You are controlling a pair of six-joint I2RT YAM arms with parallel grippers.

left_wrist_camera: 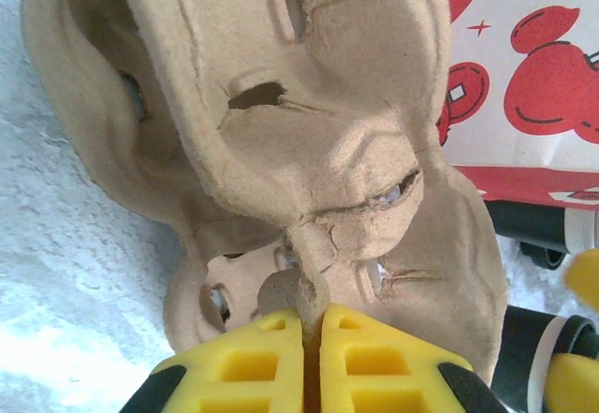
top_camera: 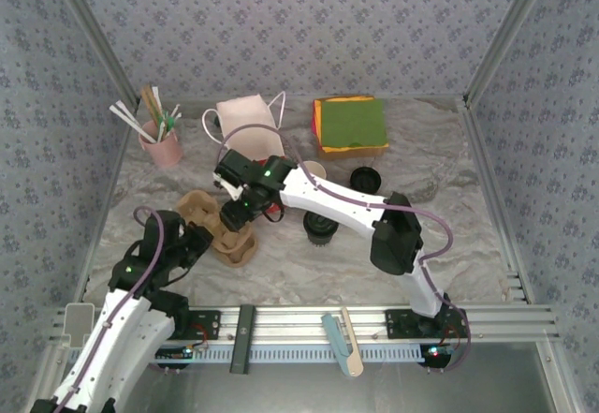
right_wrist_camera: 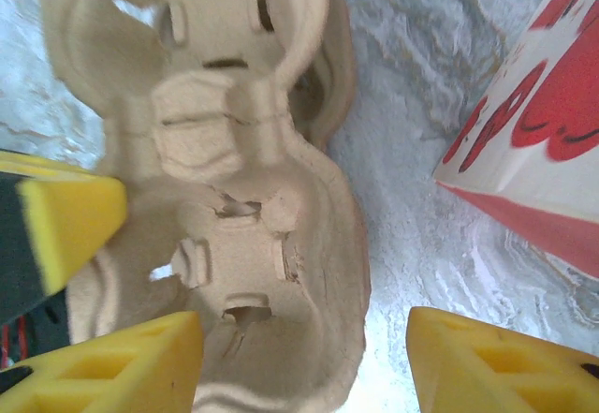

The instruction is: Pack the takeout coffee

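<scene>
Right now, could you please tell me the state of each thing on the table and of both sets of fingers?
cup carrier: off the table, no cup in it, edge pinched.
left fingers: shut on the cup carrier.
right fingers: open, holding nothing.
dark cup: on the table, outside the cup carrier.
black lid: loose on the table.
pink cup: upright, holding straws and sticks.
</scene>
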